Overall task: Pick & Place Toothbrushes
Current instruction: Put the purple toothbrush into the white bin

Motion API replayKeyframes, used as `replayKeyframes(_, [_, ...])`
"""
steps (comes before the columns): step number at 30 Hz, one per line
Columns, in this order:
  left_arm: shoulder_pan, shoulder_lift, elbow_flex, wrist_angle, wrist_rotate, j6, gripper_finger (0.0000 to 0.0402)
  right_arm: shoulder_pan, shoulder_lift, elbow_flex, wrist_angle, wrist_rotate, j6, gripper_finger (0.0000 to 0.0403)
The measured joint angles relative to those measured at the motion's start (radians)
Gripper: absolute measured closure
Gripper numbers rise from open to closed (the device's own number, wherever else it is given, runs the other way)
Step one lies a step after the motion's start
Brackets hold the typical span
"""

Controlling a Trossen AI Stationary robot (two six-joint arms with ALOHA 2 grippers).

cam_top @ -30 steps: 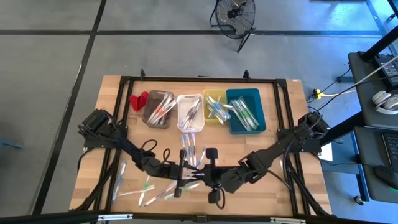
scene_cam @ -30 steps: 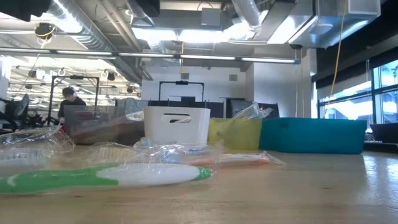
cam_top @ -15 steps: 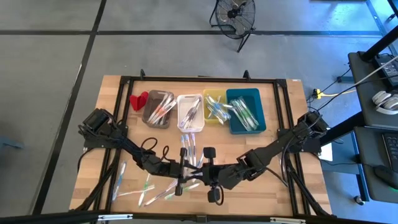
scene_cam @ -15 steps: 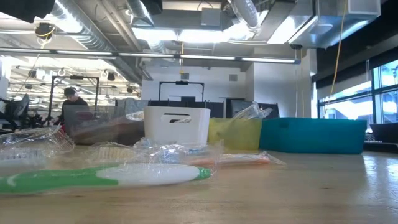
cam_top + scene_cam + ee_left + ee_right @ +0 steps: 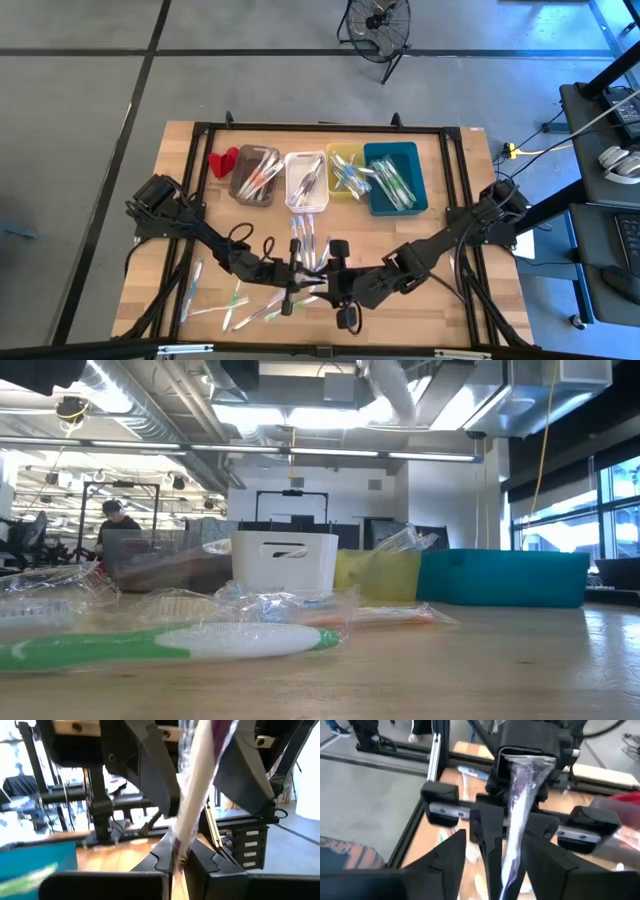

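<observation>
**Over the table's near edge: a wrapped toothbrush between two grippers**

Across the wooden table (image 5: 460,170), four bins stood in a row at the far side: grey (image 5: 254,174), white (image 5: 306,179), yellow (image 5: 347,169) and teal (image 5: 396,177), each already holding some toothbrushes. More toothbrushes (image 5: 232,303) lay loose on the near part of the table, left of centre. Both dark arms met at the near middle. The left gripper (image 5: 176,862) had its fingers pressed shut on the lower end of one wrapped toothbrush (image 5: 196,795), which stood up between them. The right gripper (image 5: 492,845) faced it with its fingers spread apart on either side of the same wrapper, not pinching it. This looked like a handover, the toothbrush passing to the left arm. The next move probably called for the right gripper to back clear without snagging the wrapper, then for the left arm to carry the toothbrush to a bin and lower it in.
</observation>
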Motion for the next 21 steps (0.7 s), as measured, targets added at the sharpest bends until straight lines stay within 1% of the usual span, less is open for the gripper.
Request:
replayKeyframes(3, [0.002, -0.016, 0.0, -0.088, -0.002, -0.067, 0.0386, 0.019, 0.0, 0.0, -0.067, 0.014, 0.017, 0.0198])
replayKeyframes(6, [0.012, -0.047, 0.0, -0.162, -0.041, -0.113, 0.0386, 0.034, -0.001, 0.0, -0.151, 0.003, 0.077, 0.0188])
replayKeyframes(10, [0.036, -0.134, 0.0, -0.316, -0.061, -0.174, 0.0386, 0.051, -0.001, 0.0, -0.249, 0.002, 0.175, 0.0184])
replayKeyframes(12, [0.055, -0.199, 0.003, -0.425, -0.059, -0.227, 0.0386, 0.059, -0.001, 0.0, -0.296, -0.005, 0.221, 0.0185])
replayKeyframes(15, [0.099, -0.301, 0.04, -0.679, -0.07, -0.287, 0.0386, 0.079, -0.001, 0.0, -0.347, -0.039, 0.267, 0.0192])
replayKeyframes(18, [0.159, -0.375, 0.116, -0.909, -0.106, -0.302, 0.0386, 0.099, -0.001, 0.0, -0.363, -0.081, 0.259, 0.02])
replayKeyframes(21, [0.243, -0.399, 0.221, -1.138, -0.12, -0.349, 0.0386, 0.121, -0.001, 0.0, -0.364, -0.09, 0.22, 0.0208])
